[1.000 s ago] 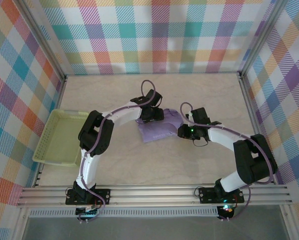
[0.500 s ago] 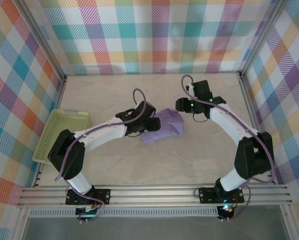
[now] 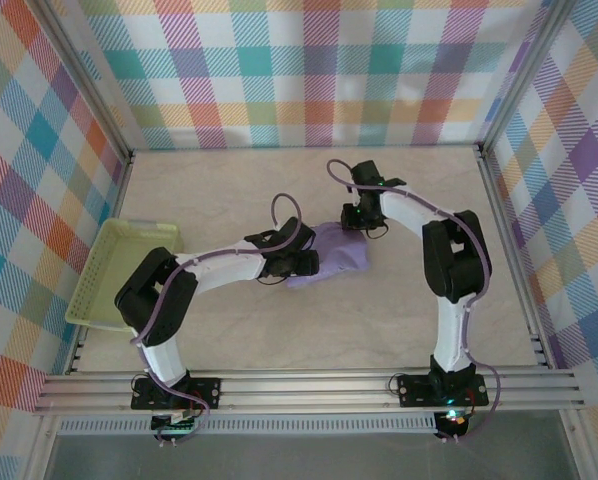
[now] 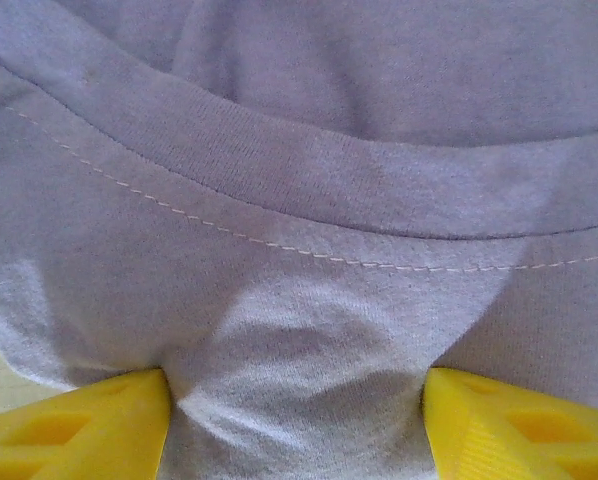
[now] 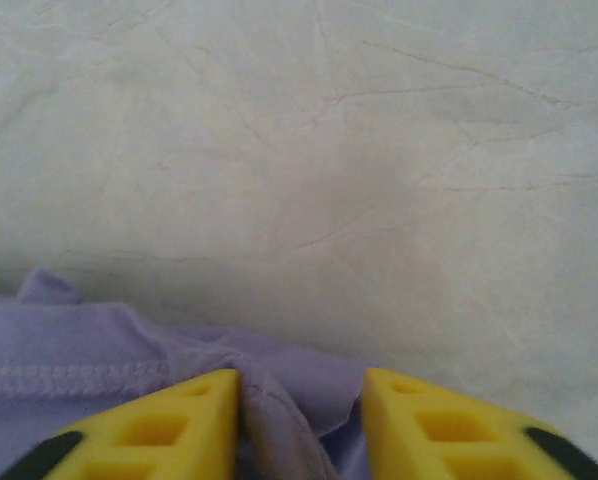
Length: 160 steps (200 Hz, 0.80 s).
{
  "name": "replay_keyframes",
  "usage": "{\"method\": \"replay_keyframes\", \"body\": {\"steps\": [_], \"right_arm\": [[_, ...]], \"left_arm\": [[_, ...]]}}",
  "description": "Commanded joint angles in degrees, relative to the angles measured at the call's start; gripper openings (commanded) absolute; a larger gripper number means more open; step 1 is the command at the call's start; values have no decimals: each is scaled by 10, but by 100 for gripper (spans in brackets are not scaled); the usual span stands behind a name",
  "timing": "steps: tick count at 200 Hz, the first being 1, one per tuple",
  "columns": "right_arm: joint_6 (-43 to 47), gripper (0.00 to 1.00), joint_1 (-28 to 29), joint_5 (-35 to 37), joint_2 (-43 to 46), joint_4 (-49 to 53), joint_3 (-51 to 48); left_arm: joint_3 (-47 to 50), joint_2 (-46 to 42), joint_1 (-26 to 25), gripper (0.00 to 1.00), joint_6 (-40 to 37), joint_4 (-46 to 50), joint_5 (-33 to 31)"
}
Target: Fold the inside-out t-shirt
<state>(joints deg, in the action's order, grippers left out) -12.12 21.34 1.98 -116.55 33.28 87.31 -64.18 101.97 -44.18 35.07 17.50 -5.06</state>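
The inside-out t-shirt lies as a small lavender bundle at mid-table. My left gripper is pressed against its left edge. In the left wrist view the collar band and stitching of the t-shirt are close up, and the left gripper stands open, a puckered bump of cloth between its wide-set yellow fingers. My right gripper is at the bundle's far right corner. In the right wrist view the right gripper is part open around a fold of the t-shirt's hemmed edge.
A pale green tray sits at the table's left edge. Bare tabletop stretches beyond the shirt toward the back wall. Metal frame rails and checked walls border the table on three sides.
The right arm left the shirt's near right side, swung out to the far right, then came back to its far corner, closing. The left arm moved from the shirt's far side to its left edge.
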Motion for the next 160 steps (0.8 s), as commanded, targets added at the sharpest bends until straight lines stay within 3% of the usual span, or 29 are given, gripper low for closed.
{"method": "replay_keyframes", "body": {"steps": [1,24,64,102,133,160], "right_arm": [[13,30,-7,21,-11,18,49],[20,18,-12,17,-40,32,90],[33,13,-18,24,-63,59,139],[16,32,-8,5,33,79,91],[-27,51,57,11,147,66,-26],[-76,56,110,28,196,60,-105]], "left_arm": [[-12,14,-12,68,-9,4,-5],[-8,18,-17,68,-11,4,-6],[-8,15,-20,69,-11,8,-10],[-13,-15,-20,71,-13,26,-24],[13,-79,-20,71,-6,21,-52],[65,-143,-8,71,6,-2,-72]]}}
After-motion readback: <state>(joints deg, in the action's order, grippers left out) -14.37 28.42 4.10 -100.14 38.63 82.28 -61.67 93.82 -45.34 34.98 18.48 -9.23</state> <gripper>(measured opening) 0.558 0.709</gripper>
